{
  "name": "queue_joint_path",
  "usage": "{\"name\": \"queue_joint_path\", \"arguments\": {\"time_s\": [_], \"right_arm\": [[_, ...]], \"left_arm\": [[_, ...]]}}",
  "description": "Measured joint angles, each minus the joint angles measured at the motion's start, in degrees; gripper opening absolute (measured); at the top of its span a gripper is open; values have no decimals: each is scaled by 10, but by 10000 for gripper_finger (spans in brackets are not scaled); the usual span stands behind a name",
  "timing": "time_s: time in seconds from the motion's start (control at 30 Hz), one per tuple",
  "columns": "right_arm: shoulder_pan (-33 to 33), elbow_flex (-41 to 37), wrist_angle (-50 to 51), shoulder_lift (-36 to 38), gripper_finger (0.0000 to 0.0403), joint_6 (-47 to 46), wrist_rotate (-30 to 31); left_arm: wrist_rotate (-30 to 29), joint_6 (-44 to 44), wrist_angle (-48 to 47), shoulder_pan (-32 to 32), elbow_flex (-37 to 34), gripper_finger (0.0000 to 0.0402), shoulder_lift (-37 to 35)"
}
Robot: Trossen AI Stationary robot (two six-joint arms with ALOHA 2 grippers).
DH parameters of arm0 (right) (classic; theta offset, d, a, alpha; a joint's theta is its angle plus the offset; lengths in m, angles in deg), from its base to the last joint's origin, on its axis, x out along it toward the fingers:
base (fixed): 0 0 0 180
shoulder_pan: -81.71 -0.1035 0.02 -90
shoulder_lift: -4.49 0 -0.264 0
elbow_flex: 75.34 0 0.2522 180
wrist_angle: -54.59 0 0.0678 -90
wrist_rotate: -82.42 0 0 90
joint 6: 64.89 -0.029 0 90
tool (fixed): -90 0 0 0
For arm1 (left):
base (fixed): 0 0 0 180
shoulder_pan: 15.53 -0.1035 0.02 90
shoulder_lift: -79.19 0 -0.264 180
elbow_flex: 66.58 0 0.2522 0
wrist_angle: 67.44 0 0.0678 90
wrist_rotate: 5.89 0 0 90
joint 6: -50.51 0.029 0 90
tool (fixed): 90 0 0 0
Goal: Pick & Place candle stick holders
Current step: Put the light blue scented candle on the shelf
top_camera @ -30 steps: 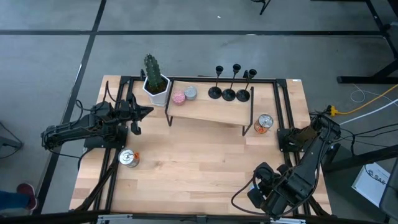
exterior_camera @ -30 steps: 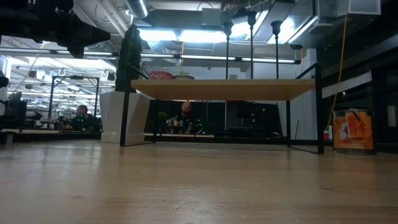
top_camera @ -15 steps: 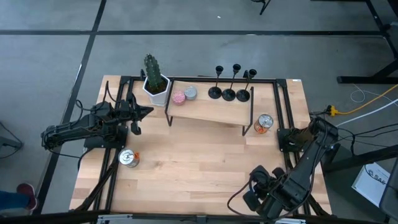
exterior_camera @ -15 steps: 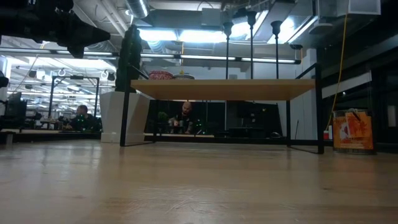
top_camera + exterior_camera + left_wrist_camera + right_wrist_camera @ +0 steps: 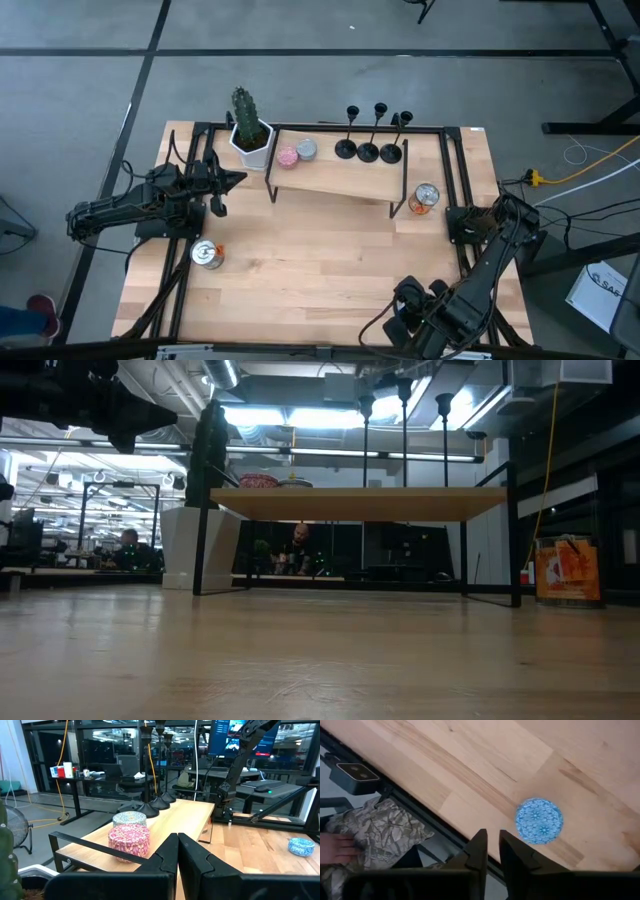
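Well beyond our narrowly closed, empty left gripper (image 5: 177, 851), the candle stick holders (image 5: 368, 150) stand on the shelf (image 5: 335, 176), while our right gripper (image 5: 491, 851), slightly open, hovers beside a blue tin (image 5: 539, 820).

Right gripper (image 5: 405, 322): sits at the bottom edge of the high view, lower right; the arm's dark body covers its fingertips there.

Blue tin (image 5: 539, 819): seen only in the wrist views; in the high view it is hidden beneath the right arm.

Candle stick holders (image 5: 404, 432): in the low view, upper centre, the raised shelf (image 5: 360, 503) hides their bases. In the left wrist view only the middle cup reaches the top edge.

Left gripper (image 5: 177, 851): dark and out of focus in the low view's upper left; its outline cannot be made out there.

Person (image 5: 335, 849): at the left edge of the right wrist view, only a hand and a camouflage-clad leg show; the rest is cut off.

Can (image 5: 206, 254): label too small to read.
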Motion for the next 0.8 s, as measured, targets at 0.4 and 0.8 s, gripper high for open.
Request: {"name": "queue_joint_path", "arguments": {"time_s": [0.4,0.8], "right_arm": [[1,0,7,-1,140,-10,0],[8,0,33,-48,231,-25,-15]], "left_arm": [[0,0,0,0,0,6,0],[0,0,0,0,0,6,0]]}}
